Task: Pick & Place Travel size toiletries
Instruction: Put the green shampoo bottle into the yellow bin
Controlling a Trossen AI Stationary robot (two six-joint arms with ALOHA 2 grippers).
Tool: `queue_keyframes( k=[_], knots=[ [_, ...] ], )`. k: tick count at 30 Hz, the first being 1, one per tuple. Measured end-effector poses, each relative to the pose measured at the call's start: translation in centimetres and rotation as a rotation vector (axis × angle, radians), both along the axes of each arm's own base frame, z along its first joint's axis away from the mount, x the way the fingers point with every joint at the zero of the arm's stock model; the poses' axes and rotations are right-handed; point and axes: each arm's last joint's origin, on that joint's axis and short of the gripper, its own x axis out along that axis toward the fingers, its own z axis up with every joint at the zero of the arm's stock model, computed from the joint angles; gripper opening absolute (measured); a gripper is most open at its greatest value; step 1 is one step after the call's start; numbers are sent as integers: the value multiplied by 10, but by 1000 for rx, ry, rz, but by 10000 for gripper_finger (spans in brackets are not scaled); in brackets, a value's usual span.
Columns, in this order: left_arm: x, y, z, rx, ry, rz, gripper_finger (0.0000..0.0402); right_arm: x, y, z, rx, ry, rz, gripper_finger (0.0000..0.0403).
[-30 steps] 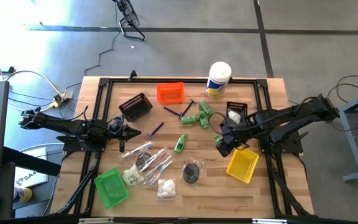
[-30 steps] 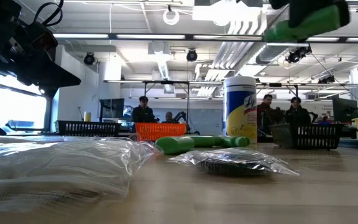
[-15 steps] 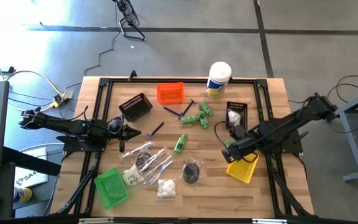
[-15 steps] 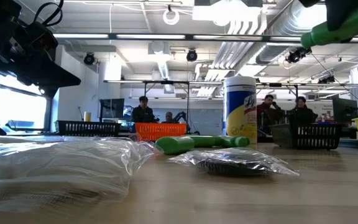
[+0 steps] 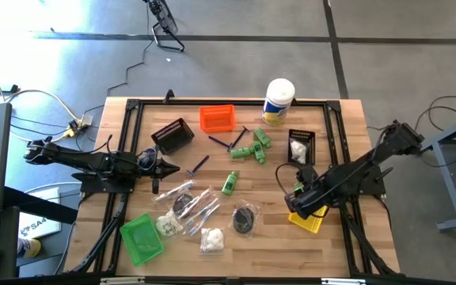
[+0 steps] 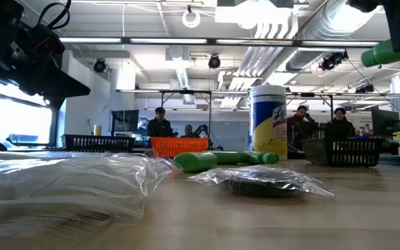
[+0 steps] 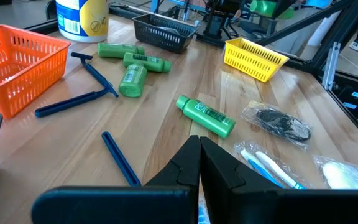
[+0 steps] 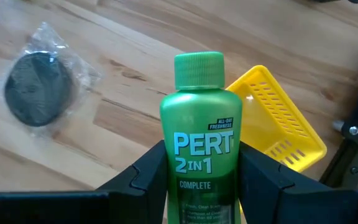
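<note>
Right wrist view, right end effector clamping green bottle, above yellow bin

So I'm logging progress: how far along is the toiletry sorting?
Done: a white packet lies in the black bin. In hand: the right gripper holds a green bottle above the yellow bin. Left: most toiletries remain on the table; the left gripper waits shut.

The wooden worktop stood on a grey concrete floor crossed by dark seams, with cables trailing at its left. Beyond it, the room held exposed ceiling ducts, strip lights and bright windows at the left. People sat at the far side.
</note>
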Motion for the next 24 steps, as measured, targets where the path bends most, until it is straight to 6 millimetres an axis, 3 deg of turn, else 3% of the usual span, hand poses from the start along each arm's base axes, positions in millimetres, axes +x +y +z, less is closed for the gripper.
queue_keyframes(
  k=[4, 18, 24],
  knots=[
    [0, 0, 0, 0, 0, 0, 3, 1, 2, -9, -14, 26, -8, 144],
    [0, 0, 0, 0, 0, 0, 3, -23, 18, -66, 31, 82, -135, 143],
    [0, 0, 0, 0, 0, 0, 3, -29, 21, -77, 36, 75, -183, 143]
  ],
)
